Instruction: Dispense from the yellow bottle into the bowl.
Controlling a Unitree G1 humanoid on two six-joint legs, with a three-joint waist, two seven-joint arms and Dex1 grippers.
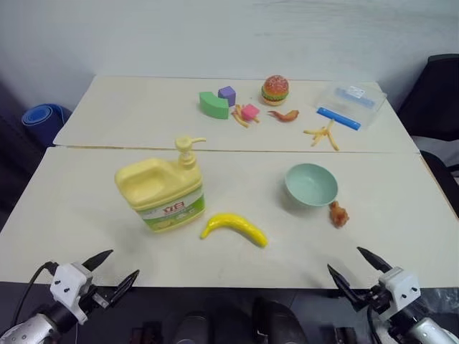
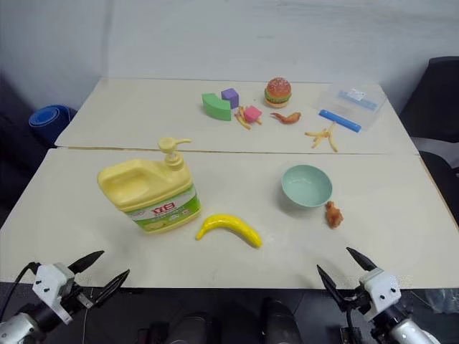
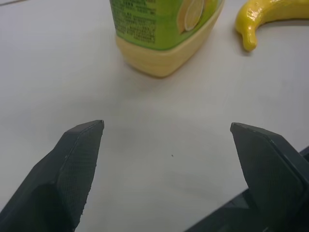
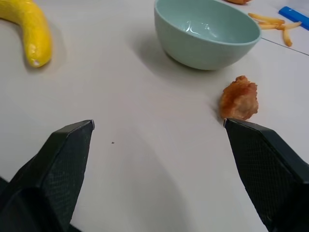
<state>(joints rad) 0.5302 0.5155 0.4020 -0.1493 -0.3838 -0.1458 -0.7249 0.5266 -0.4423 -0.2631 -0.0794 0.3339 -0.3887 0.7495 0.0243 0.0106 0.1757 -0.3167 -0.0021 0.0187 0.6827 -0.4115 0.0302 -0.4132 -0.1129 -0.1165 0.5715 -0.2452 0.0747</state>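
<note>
Currently, both end effectors hang at the near edge of the surface (image 1: 57, 236), each with its fingers spread wide apart and empty. The bottle (image 1: 162, 192) stands upright ahead of the left end effector (image 1: 113, 271) and slightly inward of it, well apart; this arm is judged the nearer one for the grasp. The bottle's long axis runs across the surface, handle end farther from the bowl, pump (image 1: 186, 149) end nearer it, with the nozzle pointing toward the bowl's side. The bowl (image 1: 311, 184) sits ahead of the right end effector (image 1: 358, 266) and slightly inward, well apart from the bottle. A banana (image 1: 234, 226) lies between the two, nearer the bottle. In the left wrist view the bottle's upper body, handle and pump are cut off. The bowl is empty.
</note>
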